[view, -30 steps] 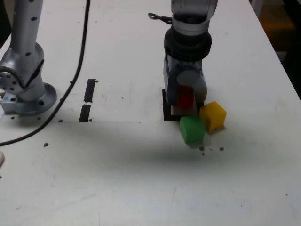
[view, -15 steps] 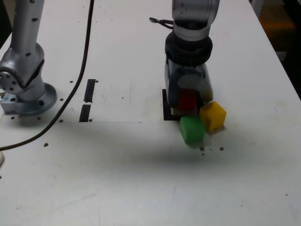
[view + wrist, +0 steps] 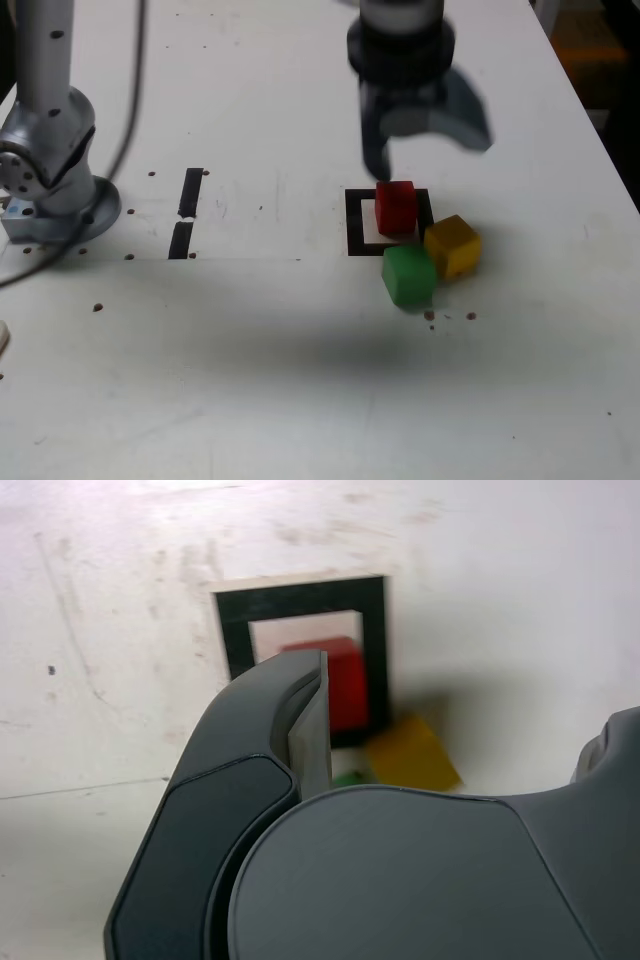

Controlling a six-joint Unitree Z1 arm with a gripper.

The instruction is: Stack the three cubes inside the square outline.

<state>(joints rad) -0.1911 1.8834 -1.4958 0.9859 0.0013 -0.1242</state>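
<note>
You see the gripper [image 3: 430, 160] blurred in the exterior view, and its jaw hides most of the green cube [image 3: 348, 779] in the wrist view

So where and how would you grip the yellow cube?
Probably from above, jaws on opposite side faces of the yellow cube: its top is uncovered and it sits turned, crowded by the green cube and red cube.

No text, label, brand, number or sign can be read in either view.
</note>
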